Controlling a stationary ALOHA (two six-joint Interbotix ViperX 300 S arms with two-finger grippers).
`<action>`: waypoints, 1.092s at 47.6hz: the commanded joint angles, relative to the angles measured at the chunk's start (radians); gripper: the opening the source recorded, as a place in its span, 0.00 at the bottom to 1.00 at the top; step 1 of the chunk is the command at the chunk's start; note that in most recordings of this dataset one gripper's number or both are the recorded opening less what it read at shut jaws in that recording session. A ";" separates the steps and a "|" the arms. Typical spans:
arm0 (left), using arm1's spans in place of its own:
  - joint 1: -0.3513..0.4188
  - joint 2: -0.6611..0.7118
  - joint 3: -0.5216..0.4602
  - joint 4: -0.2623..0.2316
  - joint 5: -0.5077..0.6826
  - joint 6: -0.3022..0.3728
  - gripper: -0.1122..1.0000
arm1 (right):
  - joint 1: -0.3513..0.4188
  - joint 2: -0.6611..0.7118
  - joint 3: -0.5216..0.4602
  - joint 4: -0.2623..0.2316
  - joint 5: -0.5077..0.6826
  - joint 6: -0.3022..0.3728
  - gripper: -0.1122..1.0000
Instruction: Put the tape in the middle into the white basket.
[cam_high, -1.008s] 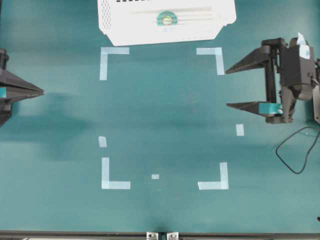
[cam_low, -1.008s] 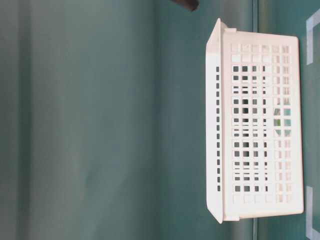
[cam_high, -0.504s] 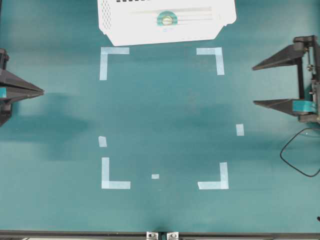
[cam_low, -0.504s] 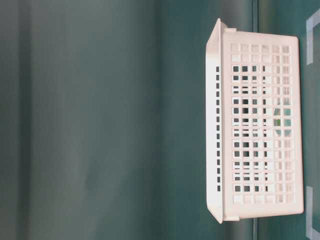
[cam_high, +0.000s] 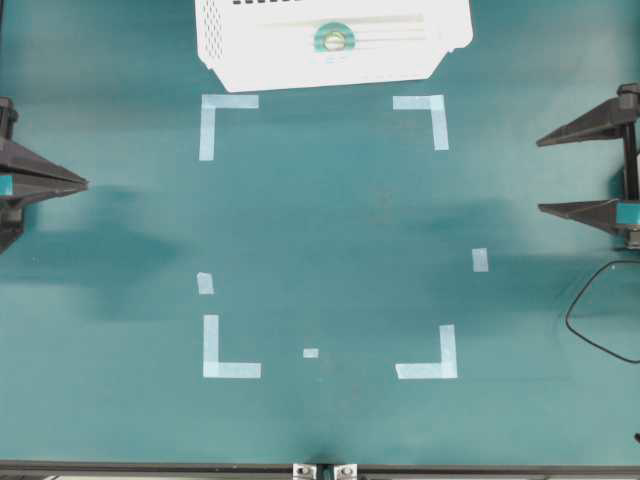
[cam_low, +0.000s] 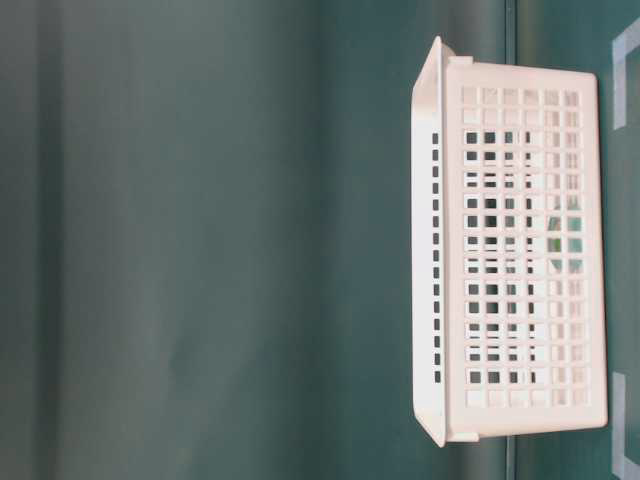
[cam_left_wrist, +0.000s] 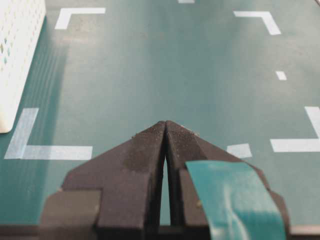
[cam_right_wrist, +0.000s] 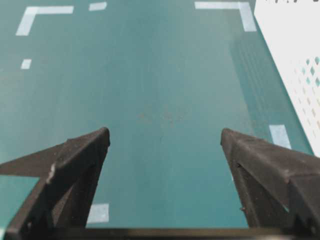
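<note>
Right pincer (cam_high: 543, 176) wide, empty; left pincer (cam_high: 86, 184) closed. Tape (cam_high: 334, 39) flat in white basket (cam_high: 425, 62), hole upward.

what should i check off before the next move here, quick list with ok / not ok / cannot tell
1. Tape inside the white basket: ok, the roll lies on the basket floor in the overhead view.
2. Marked square on the table free of the roll: ok, only the pale corner strips show there.
3. Right gripper open and holding nothing: ok, its jaws stand wide apart with nothing between them.
4. Left gripper shut and holding nothing: ok, its jaws meet at the tips.
5. Both grippers apart from the basket: ok, each sits at a side edge of the overhead view.
6. Basket upright on the table: ok.
</note>
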 joint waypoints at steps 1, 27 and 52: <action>0.002 0.009 -0.012 -0.002 -0.009 0.002 0.00 | -0.002 -0.017 0.008 0.002 -0.002 0.006 0.96; 0.000 0.009 -0.012 -0.002 -0.009 0.002 0.00 | -0.002 -0.037 0.087 0.000 0.020 0.009 0.96; 0.002 0.009 -0.012 -0.002 -0.009 0.002 0.00 | -0.002 -0.040 0.146 -0.002 -0.025 0.066 0.96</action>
